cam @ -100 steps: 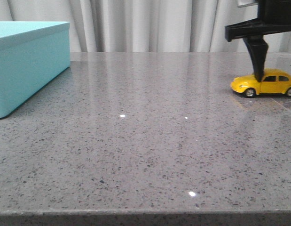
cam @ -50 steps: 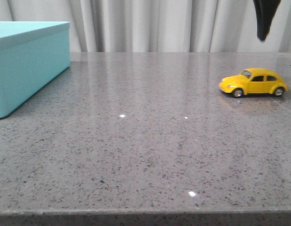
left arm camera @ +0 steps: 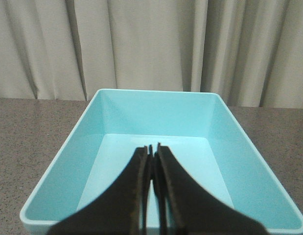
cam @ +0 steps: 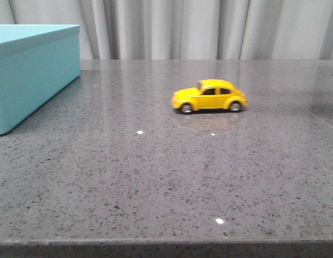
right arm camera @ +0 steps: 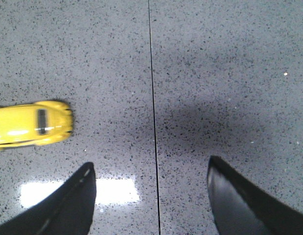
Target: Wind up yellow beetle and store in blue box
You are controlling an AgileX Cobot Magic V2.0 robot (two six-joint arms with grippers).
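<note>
The yellow beetle [cam: 210, 96] stands on its wheels near the middle of the grey table, nose pointing left toward the blue box [cam: 32, 70] at the far left. It also shows in the right wrist view [right arm camera: 31, 124], slightly blurred. My right gripper [right arm camera: 150, 169] is open and empty above the table, apart from the car, and out of the front view. My left gripper [left arm camera: 153, 147] is shut and empty, hovering over the open blue box [left arm camera: 224, 127], whose inside holds nothing.
The grey speckled stone table [cam: 166, 177] has a thin dark seam [right arm camera: 152, 88] running across it under my right gripper. Pale curtains [cam: 198, 27] hang behind the table's far edge. The table's front edge runs along the bottom of the front view.
The beetle has rolled left across the table, from the right edge to near the middle. My right gripper rose and left the front view.
</note>
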